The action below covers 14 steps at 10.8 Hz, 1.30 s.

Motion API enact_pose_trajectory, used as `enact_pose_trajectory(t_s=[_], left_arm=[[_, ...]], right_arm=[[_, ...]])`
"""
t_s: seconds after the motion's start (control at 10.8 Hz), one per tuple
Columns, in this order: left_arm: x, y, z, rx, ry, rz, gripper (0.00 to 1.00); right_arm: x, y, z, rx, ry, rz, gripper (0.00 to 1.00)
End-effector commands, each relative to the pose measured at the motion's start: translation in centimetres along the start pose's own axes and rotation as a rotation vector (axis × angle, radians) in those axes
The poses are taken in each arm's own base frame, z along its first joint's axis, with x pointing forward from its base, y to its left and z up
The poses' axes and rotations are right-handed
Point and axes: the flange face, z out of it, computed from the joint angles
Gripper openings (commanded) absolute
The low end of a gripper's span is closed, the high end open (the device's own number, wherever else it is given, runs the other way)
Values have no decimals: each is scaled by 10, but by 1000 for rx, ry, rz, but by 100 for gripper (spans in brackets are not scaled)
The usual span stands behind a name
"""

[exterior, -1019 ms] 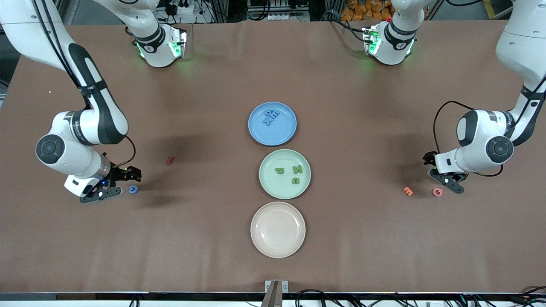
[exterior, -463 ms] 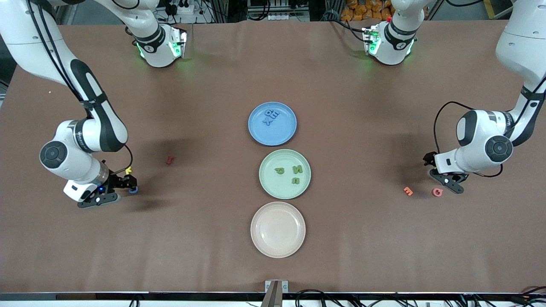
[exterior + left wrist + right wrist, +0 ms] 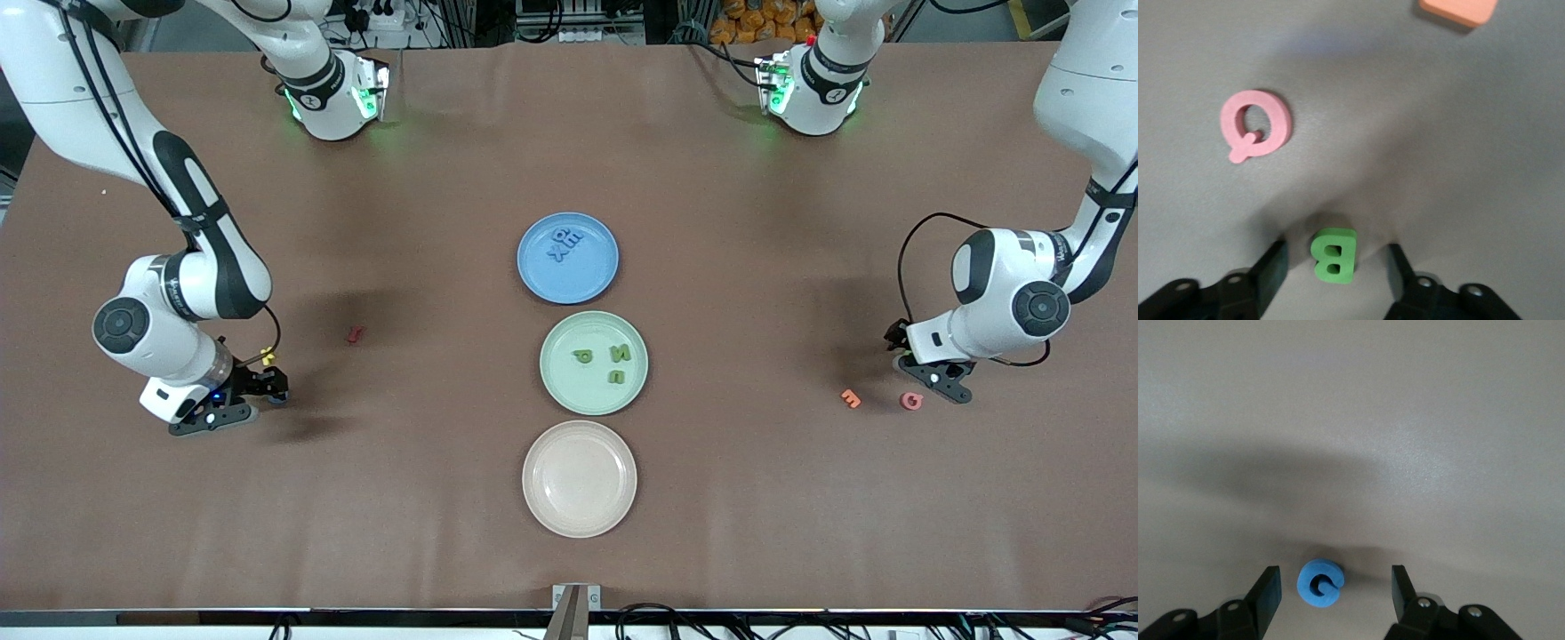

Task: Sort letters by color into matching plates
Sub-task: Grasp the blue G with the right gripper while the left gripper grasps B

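Note:
My right gripper (image 3: 268, 388) is low at the right arm's end of the table. It is open, and a blue letter (image 3: 1319, 583) lies on the cloth between its fingers (image 3: 1268, 588). My left gripper (image 3: 921, 366) is low at the left arm's end. It is open, with a green letter B (image 3: 1334, 255) between its fingers (image 3: 1275, 257). Both letters are mostly hidden under the hands in the front view. The blue plate (image 3: 580, 276) holds three blue letters (image 3: 564, 241). The mint green plate (image 3: 578, 391) holds three green letters (image 3: 617, 364). The beige plate (image 3: 579, 478) holds nothing.
A pink letter Q (image 3: 911, 401) and an orange letter (image 3: 851, 399) lie beside my left gripper, toward the plates. They also show in the left wrist view: the pink Q (image 3: 1255, 125) and the orange letter (image 3: 1457, 9). A yellow letter (image 3: 266, 356) lies beside my right gripper. A dark red letter (image 3: 354, 334) lies between it and the plates.
My right gripper has moved nearer to the front camera and now straddles the blue letter, uncovering the yellow letter. My left gripper has sunk slightly.

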Motion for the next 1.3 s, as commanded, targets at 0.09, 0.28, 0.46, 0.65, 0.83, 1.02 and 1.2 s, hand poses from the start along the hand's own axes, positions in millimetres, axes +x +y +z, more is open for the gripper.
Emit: enact_pose_trajectory(t_s=[0.09,0.28,0.46,0.65,0.83,1.02,1.2], left_arm=[[-6,9,8,5,-13,-75,0],[-5,11,7,6,-14,-102,0],[1,16,-2,15,-3,-148,0],[15,30,-13,14,16,-196,0],[27,41,-25,14,39,-253,0],[44,56,-40,4,73,-314,0],[60,73,-55,-6,100,-361,0]], right_arm=[[2,1,11,-17,4,-28,74],[2,-3,13,-18,1,-35,74],[-1,-6,17,-14,-7,-36,73],[-4,-7,20,-11,-14,-35,73],[-8,-9,24,-8,-15,-38,72],[-11,-11,27,-5,-23,-40,72],[-13,-11,28,-4,-28,-40,70]])
